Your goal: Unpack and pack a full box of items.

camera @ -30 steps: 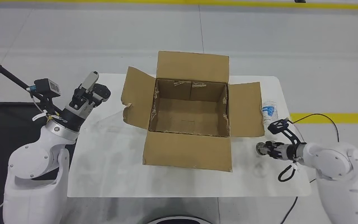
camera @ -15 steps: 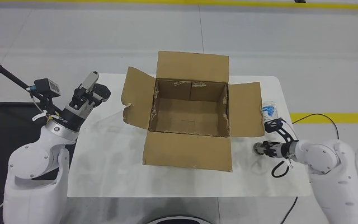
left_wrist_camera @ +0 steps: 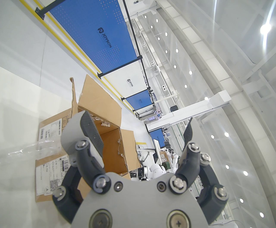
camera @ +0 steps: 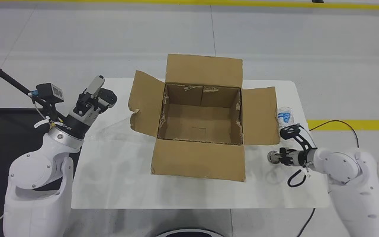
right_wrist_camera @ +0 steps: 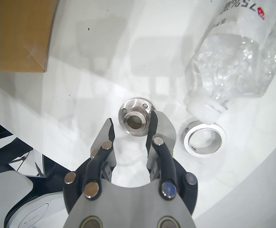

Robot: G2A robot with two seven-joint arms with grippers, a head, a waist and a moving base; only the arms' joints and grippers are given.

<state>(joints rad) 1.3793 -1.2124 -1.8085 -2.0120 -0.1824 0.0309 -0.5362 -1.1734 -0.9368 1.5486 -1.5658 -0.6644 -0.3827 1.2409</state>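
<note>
Right gripper [right_wrist_camera: 132, 125]: jaws open, set around steel flange [right_wrist_camera: 134, 105] on table [camera: 118, 178], right of box [camera: 198, 160]. Handling: dense, rigid, slick (probably); you should pinch its raised hub squarely, or it may slip.

Left wrist view first: the box [left_wrist_camera: 101, 101] wears one shipping label [left_wrist_camera: 50, 131] on its outer wall, white with barcodes and rows of small print, and a second shipping label [left_wrist_camera: 52, 180] beside it, also barcoded, with one big capital letter. The rest is too fine to read. Behind, a blue wall panel [left_wrist_camera: 86, 32] carries a dark logo and wordmark. The white panel [left_wrist_camera: 120, 77] next to it repeats them in dark print. Now the right wrist view: the clear bottle [right_wrist_camera: 228, 71] has a white label [right_wrist_camera: 243, 10] with large dark digits, a percent sign and a red mark.
</note>
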